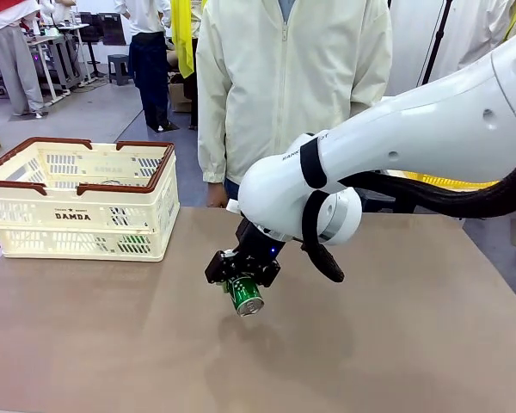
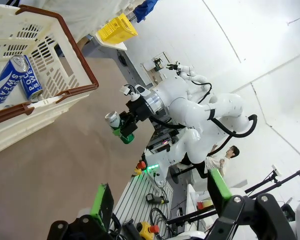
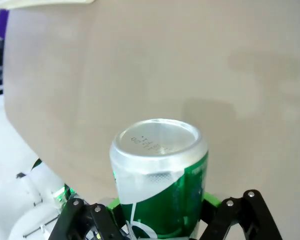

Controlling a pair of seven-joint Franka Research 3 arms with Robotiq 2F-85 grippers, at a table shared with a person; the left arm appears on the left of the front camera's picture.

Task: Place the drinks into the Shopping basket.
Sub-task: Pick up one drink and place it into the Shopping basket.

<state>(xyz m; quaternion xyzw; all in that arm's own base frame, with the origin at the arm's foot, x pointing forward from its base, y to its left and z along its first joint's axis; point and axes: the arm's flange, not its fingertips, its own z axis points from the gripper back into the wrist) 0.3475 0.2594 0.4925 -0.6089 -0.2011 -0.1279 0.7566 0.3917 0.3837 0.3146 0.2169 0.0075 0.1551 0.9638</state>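
The right hand (image 1: 243,280) grips a slim green metal can (image 1: 245,294) above the brown surface (image 1: 112,344). The left hand (image 2: 160,210) is open, near the cream slotted plastic basket (image 1: 77,215).

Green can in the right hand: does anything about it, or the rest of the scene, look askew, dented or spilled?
Nothing stands out. The green can is tilted in the right hand above the table, undented, no spill. A blue can lies in the basket.

Glossy metal green can (image 3: 160,180), matt tabletop (image 1: 112,344), slotted plastic basket (image 1: 77,215).
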